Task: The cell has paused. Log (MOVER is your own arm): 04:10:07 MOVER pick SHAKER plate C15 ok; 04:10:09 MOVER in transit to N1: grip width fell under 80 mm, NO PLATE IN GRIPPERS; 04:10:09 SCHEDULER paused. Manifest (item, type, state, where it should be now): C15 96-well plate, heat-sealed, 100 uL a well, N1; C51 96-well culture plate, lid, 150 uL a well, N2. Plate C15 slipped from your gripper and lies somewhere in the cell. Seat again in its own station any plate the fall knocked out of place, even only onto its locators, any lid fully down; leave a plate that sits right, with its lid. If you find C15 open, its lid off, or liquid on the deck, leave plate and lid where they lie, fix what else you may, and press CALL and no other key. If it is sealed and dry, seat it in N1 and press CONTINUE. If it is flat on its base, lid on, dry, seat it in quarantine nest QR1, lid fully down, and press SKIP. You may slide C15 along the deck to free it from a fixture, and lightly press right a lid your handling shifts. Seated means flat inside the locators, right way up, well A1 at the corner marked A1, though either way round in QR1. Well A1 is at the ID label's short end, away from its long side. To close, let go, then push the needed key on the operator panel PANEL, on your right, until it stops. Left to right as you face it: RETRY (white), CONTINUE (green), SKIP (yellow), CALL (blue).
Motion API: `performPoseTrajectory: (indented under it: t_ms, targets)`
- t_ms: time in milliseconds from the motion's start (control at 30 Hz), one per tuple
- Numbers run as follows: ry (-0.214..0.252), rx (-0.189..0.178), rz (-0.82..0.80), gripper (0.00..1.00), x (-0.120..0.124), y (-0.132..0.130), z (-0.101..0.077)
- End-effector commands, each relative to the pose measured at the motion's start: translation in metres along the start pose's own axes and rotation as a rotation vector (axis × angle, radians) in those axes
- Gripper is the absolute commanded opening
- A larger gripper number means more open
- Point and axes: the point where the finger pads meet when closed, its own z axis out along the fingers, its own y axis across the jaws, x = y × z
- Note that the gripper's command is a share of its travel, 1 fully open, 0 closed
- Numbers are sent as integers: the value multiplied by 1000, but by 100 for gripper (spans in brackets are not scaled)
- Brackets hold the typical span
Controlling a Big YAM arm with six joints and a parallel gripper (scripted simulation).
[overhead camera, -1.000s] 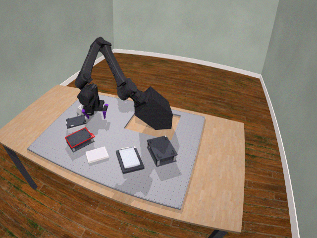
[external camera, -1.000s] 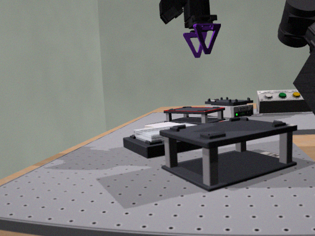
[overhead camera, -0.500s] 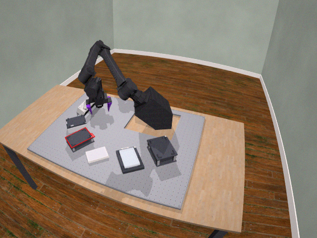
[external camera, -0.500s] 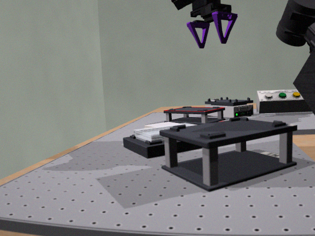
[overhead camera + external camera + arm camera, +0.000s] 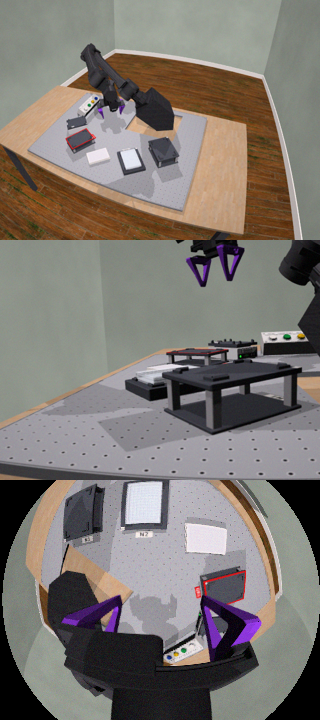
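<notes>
Hanging high at upper centre, the gripper (image 5: 112, 109) is spread wide, grasping nothing. A white plate (image 5: 97, 156) lies flat on bare deck (image 5: 165, 191), between the red-edged nest (image 5: 80, 139) and the lidded plate (image 5: 130, 158).

Loose plate (image 5: 97, 156) on deck (image 5: 165, 186), seemingly between nests.
</notes>
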Motion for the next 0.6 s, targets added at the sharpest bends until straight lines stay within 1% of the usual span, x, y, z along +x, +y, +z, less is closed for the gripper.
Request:
performPoseTrajectory:
  t_ms: [0,367,433,467,567]
  targets:
    - [-18,1,48,100,-12,15,-2]
    - [-19,0,47,100,-33,66,-2]
    - [-19,0,47,100,-33,66,-2]
    - [-29,-3,57,100,-40,68,-7]
    - [-24,-2,51,100,-43,84,-4]
